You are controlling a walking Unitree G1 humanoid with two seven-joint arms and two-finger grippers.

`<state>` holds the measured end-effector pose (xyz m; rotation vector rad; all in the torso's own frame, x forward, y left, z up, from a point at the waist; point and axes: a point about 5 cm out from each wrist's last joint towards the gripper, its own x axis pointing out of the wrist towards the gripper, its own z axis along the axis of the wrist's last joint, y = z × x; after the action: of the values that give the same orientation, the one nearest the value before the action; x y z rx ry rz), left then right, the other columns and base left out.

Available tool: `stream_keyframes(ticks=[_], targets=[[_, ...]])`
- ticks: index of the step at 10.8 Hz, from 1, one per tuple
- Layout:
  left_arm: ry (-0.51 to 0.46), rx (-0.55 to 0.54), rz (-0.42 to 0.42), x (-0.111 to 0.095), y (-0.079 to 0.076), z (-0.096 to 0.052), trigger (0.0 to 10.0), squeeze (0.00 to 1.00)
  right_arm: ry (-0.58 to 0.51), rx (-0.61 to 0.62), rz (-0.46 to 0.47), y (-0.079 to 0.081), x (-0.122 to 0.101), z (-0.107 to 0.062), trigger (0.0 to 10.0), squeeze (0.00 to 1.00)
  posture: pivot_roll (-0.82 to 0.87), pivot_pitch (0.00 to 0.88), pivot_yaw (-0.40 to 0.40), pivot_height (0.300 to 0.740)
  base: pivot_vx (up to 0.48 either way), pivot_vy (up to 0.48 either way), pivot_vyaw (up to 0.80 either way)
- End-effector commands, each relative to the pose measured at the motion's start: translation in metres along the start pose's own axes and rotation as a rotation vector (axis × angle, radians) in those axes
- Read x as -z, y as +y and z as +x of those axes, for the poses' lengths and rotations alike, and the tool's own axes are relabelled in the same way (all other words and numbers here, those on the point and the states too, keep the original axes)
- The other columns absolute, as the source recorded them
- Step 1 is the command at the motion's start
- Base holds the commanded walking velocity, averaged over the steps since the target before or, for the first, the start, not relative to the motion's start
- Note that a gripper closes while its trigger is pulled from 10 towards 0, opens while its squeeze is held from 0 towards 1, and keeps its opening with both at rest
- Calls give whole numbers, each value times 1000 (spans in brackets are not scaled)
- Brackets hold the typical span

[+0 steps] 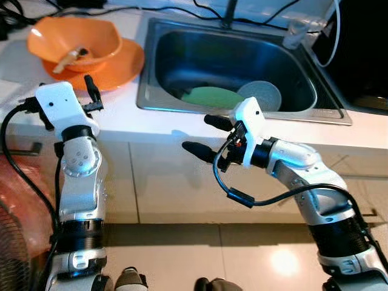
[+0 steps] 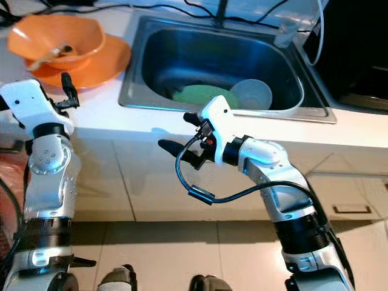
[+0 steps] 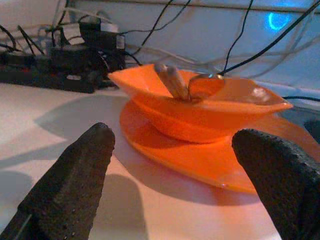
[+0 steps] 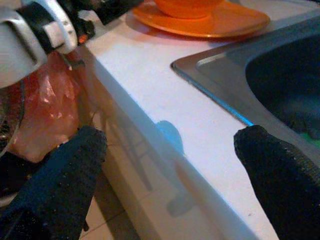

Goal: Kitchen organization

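- At ten o'clock on the white countertop (image 1: 121,118): orange bowl (image 1: 76,39) seated on an orange plate (image 1: 118,63), utensils (image 3: 172,82) leaning inside the bowl.
- Just at six o'clock of the plate, at the counter's front edge: left gripper (image 1: 94,97), fingers spread wide, nothing between them, pointed toward the bowl and plate.
- From the left wrist: both black fingertips (image 3: 75,170) apart on either side of the bowl and plate, neither touching; dark power strip (image 3: 55,75) and cables against the wall behind.
- At twelve to two o'clock: stainless steel sink (image 1: 242,112) sunk in the counter, holding a green plate (image 1: 212,97) and a grey round lid or dish (image 1: 260,96) just beside it, touching or overlapping.
- At centre, in front of the counter edge and below the sink's near rim: right gripper (image 1: 209,136), fingers wide apart, empty, aimed toward nine o'clock.
- From the right wrist: counter edge and sink corner between the spread fingers (image 4: 60,175); reddish plastic bag (image 4: 42,110) low beside the cabinet.
- At six o'clock: glossy tiled floor (image 1: 242,254) under the cabinet fronts.
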<state>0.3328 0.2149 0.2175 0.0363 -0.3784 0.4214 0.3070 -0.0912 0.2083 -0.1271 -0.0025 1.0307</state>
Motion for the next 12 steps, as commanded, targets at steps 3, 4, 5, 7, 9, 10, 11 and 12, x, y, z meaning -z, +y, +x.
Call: stream_keyframes(ticks=[3,4,5,7,9,10,11,12], targets=[[-39,-60,-17,-7,3,8,10000,1000,-1,-18,-19,0,-7,-5,10000,0,-54,181,-171,740,0,0,0],[-39,-93,-6,-6,8,10,10000,1000,3,-21,-23,0,-7,-5,10000,0,-55,182,-174,740,0,0,0],[-42,-111,-3,-6,11,10,10000,1000,5,-23,-25,1,-7,-5,10000,0,-55,182,-175,740,0,0,0],[-31,-156,13,-3,18,13,10000,890,10,-25,-31,1,-7,-5,10000,0,-55,180,-175,740,0,0,0],[-28,-183,8,-3,24,20,10000,871,8,-22,-35,0,-8,-4,10000,0,-54,177,-171,740,0,0,0],[-40,-183,6,-6,25,24,10000,867,7,-21,-35,0,-7,-4,10000,0,-54,174,-168,740,0,0,0],[-46,-186,0,-7,26,26,10000,859,6,-18,-36,0,-7,-4,10000,0,-56,173,-166,740,0,0,0],[-53,-182,-13,-8,25,29,10000,686,4,-17,-37,0,-8,-4,10000,0,-57,173,-165,740,0,0,0]])
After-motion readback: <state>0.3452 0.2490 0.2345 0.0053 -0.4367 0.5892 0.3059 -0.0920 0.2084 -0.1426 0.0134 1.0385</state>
